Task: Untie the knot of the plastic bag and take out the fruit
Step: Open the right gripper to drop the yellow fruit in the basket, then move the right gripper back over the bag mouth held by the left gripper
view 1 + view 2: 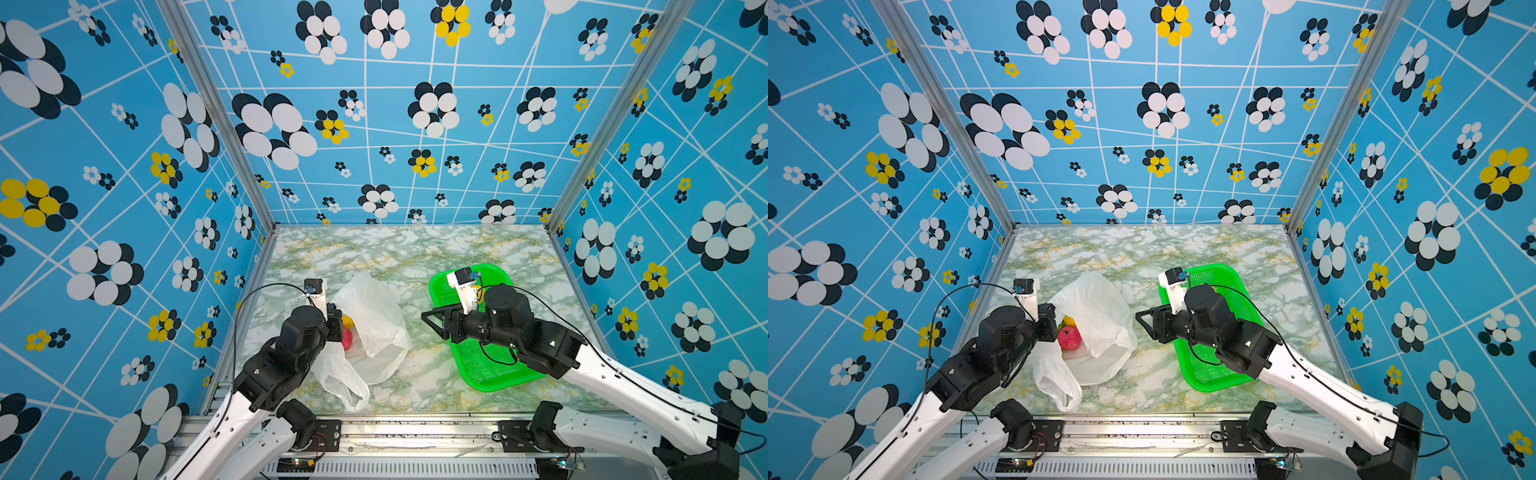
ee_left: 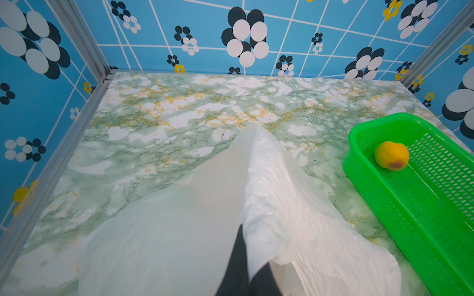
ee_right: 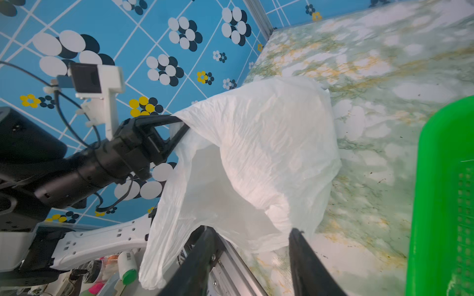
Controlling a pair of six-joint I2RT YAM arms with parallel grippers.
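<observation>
While left tool (image 3: 183,122) pinches bag (image 1: 374,316) | right tool (image 3: 252,230) parted | fruit (image 2: 391,155) in basket (image 2: 372,194)

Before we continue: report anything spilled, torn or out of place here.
Nothing stands out. The left gripper holds the plastic bag open with red fruit inside, and the green basket sits flat with one orange fruit in it.

No legible text, brand, number or sign was found in any view. One candidate only: a small white bottle (image 3: 126,266) with a green cap, lying outside the counter (image 3: 384,77) frame in the right wrist view. It carries a barcode-like striped label (image 3: 127,255), but the bars and any digits are too small and blurred to read.
</observation>
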